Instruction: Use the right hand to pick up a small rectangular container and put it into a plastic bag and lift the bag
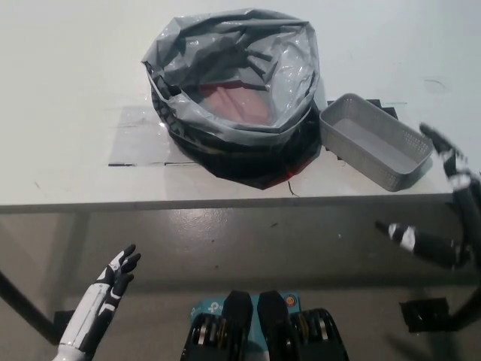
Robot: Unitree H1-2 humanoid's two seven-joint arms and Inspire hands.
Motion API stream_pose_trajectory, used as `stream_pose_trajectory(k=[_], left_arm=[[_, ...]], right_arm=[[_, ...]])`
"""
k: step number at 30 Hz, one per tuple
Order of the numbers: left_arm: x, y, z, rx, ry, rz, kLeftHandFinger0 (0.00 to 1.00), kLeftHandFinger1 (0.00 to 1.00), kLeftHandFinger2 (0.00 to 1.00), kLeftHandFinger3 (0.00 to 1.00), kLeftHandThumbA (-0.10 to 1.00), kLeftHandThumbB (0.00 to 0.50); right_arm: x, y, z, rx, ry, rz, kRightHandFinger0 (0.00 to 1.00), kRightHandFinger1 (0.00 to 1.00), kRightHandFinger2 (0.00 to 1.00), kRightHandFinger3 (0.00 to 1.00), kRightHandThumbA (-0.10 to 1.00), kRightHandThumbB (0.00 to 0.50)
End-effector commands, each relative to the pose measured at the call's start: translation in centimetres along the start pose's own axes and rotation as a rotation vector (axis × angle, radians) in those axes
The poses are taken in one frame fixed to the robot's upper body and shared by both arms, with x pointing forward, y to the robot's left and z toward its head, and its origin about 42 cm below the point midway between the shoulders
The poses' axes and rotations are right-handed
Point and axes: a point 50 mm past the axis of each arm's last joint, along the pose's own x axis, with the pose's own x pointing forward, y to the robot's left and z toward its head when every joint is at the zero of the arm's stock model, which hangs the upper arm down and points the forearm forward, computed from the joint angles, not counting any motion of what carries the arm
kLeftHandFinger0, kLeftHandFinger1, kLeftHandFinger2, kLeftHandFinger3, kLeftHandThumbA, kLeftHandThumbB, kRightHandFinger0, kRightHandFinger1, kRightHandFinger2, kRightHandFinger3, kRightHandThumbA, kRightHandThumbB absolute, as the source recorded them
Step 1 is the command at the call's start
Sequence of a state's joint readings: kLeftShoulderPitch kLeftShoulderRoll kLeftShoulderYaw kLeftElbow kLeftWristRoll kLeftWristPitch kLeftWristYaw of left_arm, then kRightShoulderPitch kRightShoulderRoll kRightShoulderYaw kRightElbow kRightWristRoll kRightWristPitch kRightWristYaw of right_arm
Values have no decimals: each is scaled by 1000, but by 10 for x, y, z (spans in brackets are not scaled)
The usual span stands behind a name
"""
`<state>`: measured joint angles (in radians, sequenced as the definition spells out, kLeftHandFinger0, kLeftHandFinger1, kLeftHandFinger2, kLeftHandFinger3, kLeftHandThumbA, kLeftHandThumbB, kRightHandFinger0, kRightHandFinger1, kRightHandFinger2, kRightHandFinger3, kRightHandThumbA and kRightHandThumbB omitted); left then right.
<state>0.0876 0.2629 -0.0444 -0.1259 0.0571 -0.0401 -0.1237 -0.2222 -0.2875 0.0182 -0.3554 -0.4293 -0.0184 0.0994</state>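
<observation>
A small grey rectangular container [376,141] with perforated walls lies on the white table [68,90], just right of the bag. The grey plastic bag [233,83] stands open at the table's middle, its mouth wide and something pinkish showing inside. My black right hand [443,203] hovers off the table's front right corner, open, fingers spread toward the container's near end without touching it. My white left hand [113,282] rests low at the lower left, below the table edge, open and holding nothing.
The table's front edge [150,204] runs across the picture's middle; below it is a grey floor. The bag's lower outside is black. A black bracket [425,312] lies on the floor at the lower right.
</observation>
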Motion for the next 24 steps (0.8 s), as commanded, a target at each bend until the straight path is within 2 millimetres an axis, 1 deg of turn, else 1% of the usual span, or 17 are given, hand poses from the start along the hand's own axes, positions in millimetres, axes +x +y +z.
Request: stream_pose_trajectory(k=[1,3,4,5,6,8,9,10,12,14,15,17,20,24], left_arm=[[-1,8,14,53,-63,-16,1000,1000,1000,1000,1000,292],[-1,8,14,40,-70,-15,1000,1000,1000,1000,1000,283],[-1,8,14,39,-72,-14,1000,1000,1000,1000,1000,283],[-1,8,14,40,-71,-14,1000,1000,1000,1000,1000,285],[-1,8,14,43,-72,-10,1000,1000,1000,1000,1000,286],[0,8,14,38,-73,-9,1000,1000,1000,1000,1000,289],[-1,8,14,37,-68,-10,1000,1000,1000,1000,1000,299],[-1,7,14,33,-63,-11,1000,1000,1000,1000,1000,305],[-2,7,14,28,-62,-14,1000,1000,1000,1000,1000,305],[-4,8,13,32,-62,-15,1000,1000,1000,1000,1000,301],[-3,9,14,34,-64,-14,1000,1000,1000,1000,1000,292],[-1,10,15,37,-75,-15,1000,1000,1000,1000,1000,275],[0,10,15,44,-76,-15,1000,1000,1000,1000,1000,273],[-1,10,13,47,-76,-13,1000,1000,1000,1000,1000,277]], right_arm=[[122,-68,18,-383,242,161,1000,1000,1000,1000,1000,456],[144,-65,17,-431,278,186,1000,1000,1000,1000,1000,456],[151,-65,17,-437,286,191,1000,1000,1000,1000,1000,457],[157,-63,17,-445,297,198,1000,1000,1000,1000,1000,466],[173,-60,16,-463,318,219,1000,1000,1000,1000,1000,484],[184,-57,16,-455,335,237,1000,1000,1000,1000,1000,494],[193,-54,15,-428,358,277,1000,1000,1000,1000,1000,473],[202,-49,14,-400,380,323,1000,1000,1000,1000,1000,466],[211,-43,10,-395,408,365,1000,1000,1000,1000,1000,474],[222,-32,3,-376,442,408,1000,1000,1000,1000,1000,483],[225,-29,2,-373,451,417,1000,1000,1000,1000,1000,494],[238,-21,-6,-362,493,442,1000,1000,1000,1000,1000,500],[245,-13,-16,-337,547,461,1000,1000,1000,1000,1000,500],[252,-4,-23,-287,599,506,1000,1000,1000,1000,1000,500]])
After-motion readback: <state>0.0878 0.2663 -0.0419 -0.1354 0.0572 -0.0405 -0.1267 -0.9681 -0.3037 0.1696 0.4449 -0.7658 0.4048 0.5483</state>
